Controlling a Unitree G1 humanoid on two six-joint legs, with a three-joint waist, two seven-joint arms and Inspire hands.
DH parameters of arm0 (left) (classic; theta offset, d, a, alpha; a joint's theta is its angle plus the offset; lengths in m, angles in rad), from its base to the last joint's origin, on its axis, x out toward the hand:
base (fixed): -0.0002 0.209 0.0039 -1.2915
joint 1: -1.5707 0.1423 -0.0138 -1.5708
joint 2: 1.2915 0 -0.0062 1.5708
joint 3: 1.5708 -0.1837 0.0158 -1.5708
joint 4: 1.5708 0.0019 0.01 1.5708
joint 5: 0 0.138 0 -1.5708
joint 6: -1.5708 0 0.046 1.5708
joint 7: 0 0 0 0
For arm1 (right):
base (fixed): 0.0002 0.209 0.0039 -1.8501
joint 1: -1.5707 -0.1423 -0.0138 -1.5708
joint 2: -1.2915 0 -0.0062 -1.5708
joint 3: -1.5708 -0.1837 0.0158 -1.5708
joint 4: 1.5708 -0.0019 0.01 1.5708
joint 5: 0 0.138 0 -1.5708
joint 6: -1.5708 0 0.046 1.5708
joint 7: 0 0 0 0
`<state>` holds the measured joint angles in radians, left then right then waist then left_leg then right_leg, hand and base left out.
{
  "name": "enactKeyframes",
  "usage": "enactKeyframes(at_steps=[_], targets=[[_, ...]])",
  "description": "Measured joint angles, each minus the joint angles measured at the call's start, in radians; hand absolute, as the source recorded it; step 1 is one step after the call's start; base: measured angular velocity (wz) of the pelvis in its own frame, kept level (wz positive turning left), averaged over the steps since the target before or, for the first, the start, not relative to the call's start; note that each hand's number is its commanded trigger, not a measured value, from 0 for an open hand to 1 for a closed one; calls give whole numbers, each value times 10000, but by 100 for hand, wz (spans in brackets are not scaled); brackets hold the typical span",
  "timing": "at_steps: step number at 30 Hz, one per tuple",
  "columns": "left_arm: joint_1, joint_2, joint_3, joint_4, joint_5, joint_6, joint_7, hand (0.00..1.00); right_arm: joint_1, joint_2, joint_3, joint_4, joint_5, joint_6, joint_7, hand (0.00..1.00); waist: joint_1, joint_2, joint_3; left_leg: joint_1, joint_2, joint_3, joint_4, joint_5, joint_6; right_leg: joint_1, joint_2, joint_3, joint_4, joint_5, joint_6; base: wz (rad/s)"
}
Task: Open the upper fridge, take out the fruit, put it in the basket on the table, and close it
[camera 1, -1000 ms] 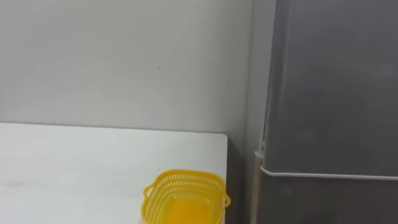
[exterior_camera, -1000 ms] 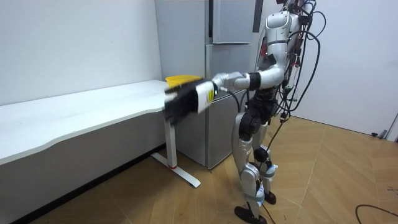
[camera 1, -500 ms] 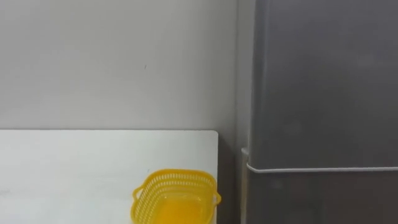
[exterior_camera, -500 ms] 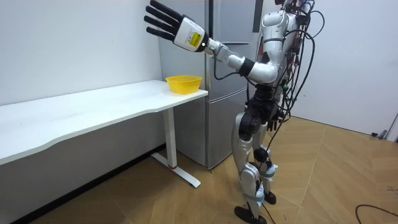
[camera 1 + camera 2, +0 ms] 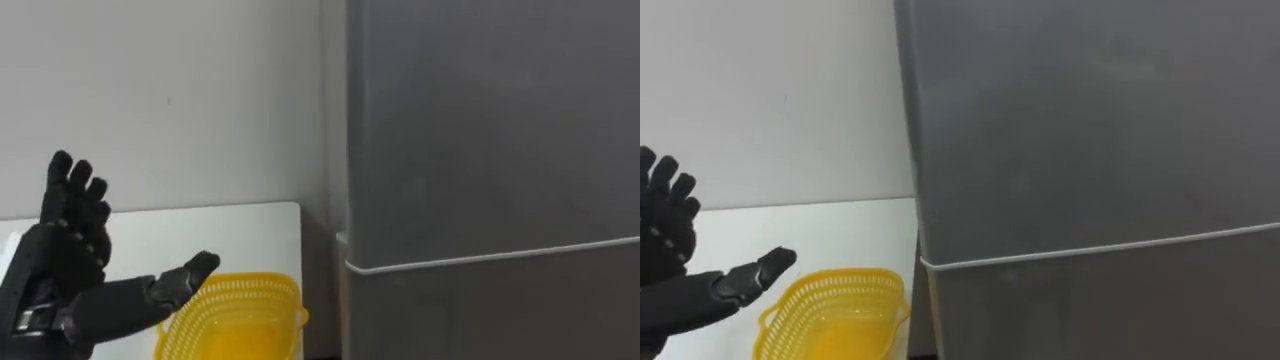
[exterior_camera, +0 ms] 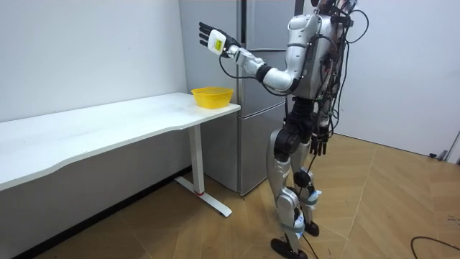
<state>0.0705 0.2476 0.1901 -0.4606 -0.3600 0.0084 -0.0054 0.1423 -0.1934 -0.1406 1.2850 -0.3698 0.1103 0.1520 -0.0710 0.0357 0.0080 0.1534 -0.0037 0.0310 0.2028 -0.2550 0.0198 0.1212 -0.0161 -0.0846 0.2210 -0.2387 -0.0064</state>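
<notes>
Beside fridge [image 5: 480,150], splayed, yellow-labelled left hand [image 5: 55,275]

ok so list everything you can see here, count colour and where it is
fridge: one, grey, to the right of the table, against the wall; all three doors closed, a pale seam between two of them
table: one, white, long, along the wall, its end next to the fridge
basket: one, yellow, slotted plastic, on the table's end nearest the fridge
wall: white, behind the table
floor: wood, under the robot, which stands facing the fridge
left hand: black, raised over the table left of the basket, fingers spread, holding nothing
right hand: dark, hanging by the robot's hip in the room view
</notes>
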Motion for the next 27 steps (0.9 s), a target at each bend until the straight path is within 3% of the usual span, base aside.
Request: enactKeyframes(at_steps=[3,6,12,20,27], targets=[[-227,131,1,-1,6,8,-567,0,10,-32,-2,53,52,-2,5,0,-103,150,5,-27,8,154,-5,0,0,-38,3,39,-1,3,0,-7],[-234,131,-10,0,5,48,-1001,0,-8,-38,-1,210,67,0,15,0,-204,205,28,-15,16,216,-14,0,0,-50,11,69,0,3,0,-4],[-233,130,-105,0,10,335,-1625,0,-18,-41,7,312,77,16,18,0,-303,256,-3,-13,40,239,-45,1,-1,-116,33,53,4,5,-4,0],[-233,130,-102,-11,10,368,-1829,0,-18,-49,9,308,105,139,-11,0,-291,287,-54,-12,58,256,-42,1,-2,-148,50,59,48,19,-28,0],[-233,131,-107,-136,2,369,-1892,0,-22,-49,17,331,60,209,-105,0,-315,262,-38,85,69,398,-42,3,-4,-159,58,175,177,18,-27,-5]])
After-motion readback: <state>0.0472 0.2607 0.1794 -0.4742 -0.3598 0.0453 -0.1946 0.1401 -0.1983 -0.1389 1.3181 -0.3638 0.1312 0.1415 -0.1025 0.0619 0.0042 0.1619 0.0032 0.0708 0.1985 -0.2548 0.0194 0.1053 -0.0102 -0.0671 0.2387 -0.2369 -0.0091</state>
